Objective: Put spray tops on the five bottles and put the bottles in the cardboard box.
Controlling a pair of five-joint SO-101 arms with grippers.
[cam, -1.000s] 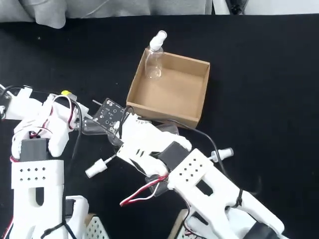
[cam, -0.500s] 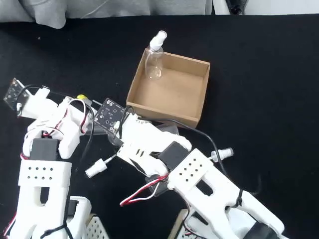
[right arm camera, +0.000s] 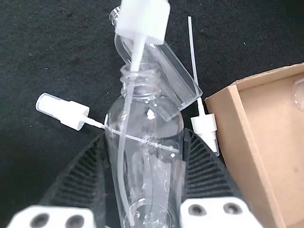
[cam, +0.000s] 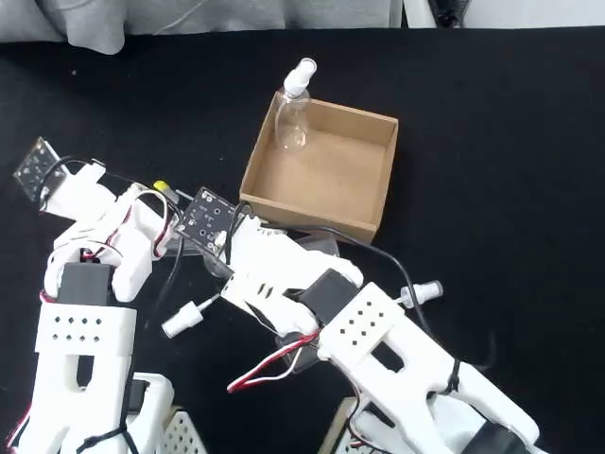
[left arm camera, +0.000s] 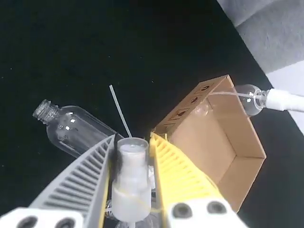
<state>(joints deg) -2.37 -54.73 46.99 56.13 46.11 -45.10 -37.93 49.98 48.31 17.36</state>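
My right gripper (right arm camera: 145,136) is shut on a clear open bottle (right arm camera: 142,166), held upright just in front of the cardboard box (cam: 321,175). My left gripper (left arm camera: 133,141) is shut on a white spray top (left arm camera: 130,164). That spray top (right arm camera: 142,16) hangs over the bottle's neck with its tube down inside. In the high view the two grippers meet left of the box, left (cam: 180,225) and right (cam: 219,255). A second open bottle (right arm camera: 159,73) lies behind them on the table. One capped bottle (cam: 293,109) leans in the box's far corner.
Loose spray tops lie on the black table: one (cam: 187,318) left of the right arm, one (cam: 422,290) to its right, and one (right arm camera: 207,126) beside the box wall. A grey cloth (cam: 85,19) lies at the table's far edge.
My left arm has swung right toward the right gripper, bringing the spray top over the held bottle. The right arm and the box have stayed still.
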